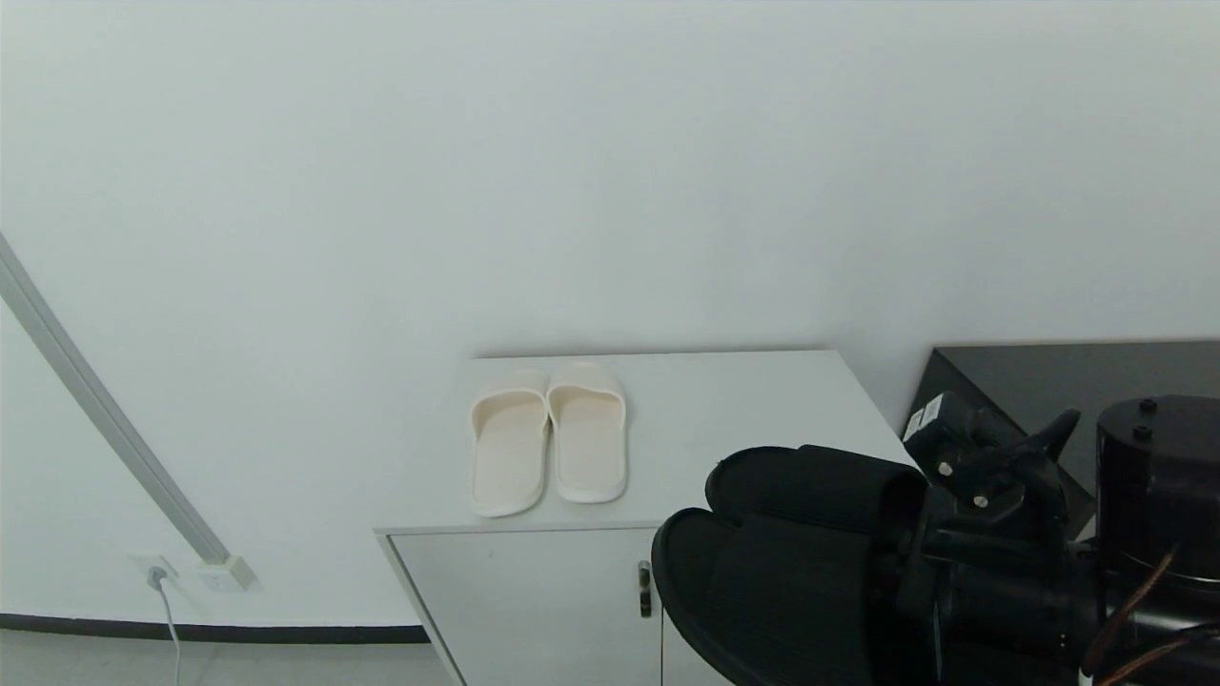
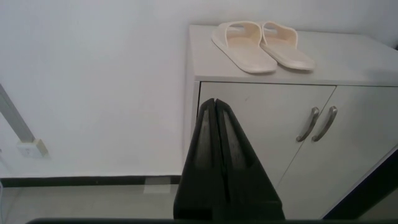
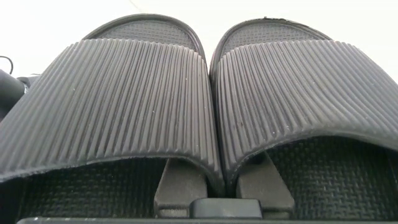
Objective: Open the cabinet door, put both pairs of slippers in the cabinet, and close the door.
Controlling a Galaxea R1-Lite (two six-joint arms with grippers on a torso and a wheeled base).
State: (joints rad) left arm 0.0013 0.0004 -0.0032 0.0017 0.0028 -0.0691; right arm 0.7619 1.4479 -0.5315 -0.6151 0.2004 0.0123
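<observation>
A pair of cream slippers (image 1: 548, 440) (image 2: 261, 45) lies side by side on top of the white cabinet (image 1: 743, 400) (image 2: 249, 118). Both cabinet doors are closed, with their handles (image 2: 317, 124) (image 1: 644, 589) meeting at the middle. A pair of black ribbed slippers (image 1: 791, 553) (image 3: 211, 99) hangs in front of the cabinet's right part, level with its top. My right gripper (image 1: 929, 534) (image 3: 221, 186) is shut on their inner edges, one finger inside each slipper. My left gripper (image 2: 214, 102) is shut with nothing in it, held low, some way in front of the left door.
A dark table (image 1: 1077, 381) stands right of the cabinet. The white wall behind carries a slanted cable duct (image 1: 95, 400) and a socket with a plugged cord (image 1: 157, 575). Bare floor (image 2: 93, 202) lies left of the cabinet.
</observation>
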